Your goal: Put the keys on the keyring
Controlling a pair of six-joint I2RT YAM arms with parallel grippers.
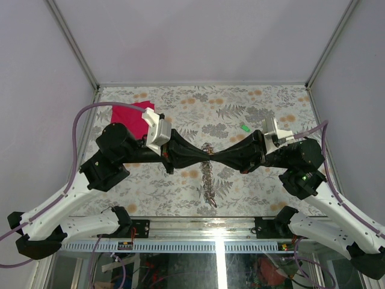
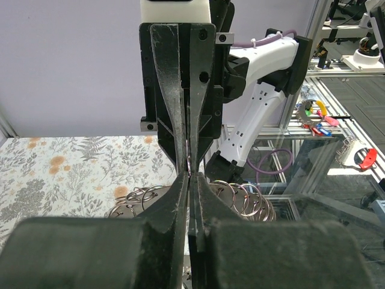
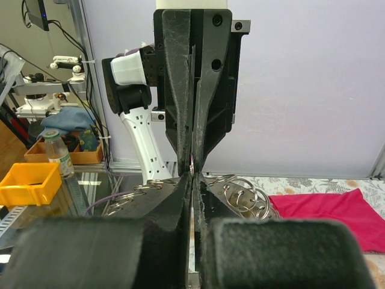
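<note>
Both jaws shut tip-to-tip — pinched thing hidden — rings behind

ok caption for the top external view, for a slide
Left gripper and right gripper, both shut, meet tip to tip at a chain of metal rings held up over the floral table.

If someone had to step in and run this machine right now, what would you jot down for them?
Left hand: shut, tip to tip with the right hand.
Right hand: shut. Whether one or both hold the rings cannot be told.
Keyrings: a string of metal rings, held up over the table at the meeting hands.
Green key: loose on the table, beyond the right arm. No other keys can be made out.
Done: no key visibly on a ring.
Left: thread at least the green key.
</note>
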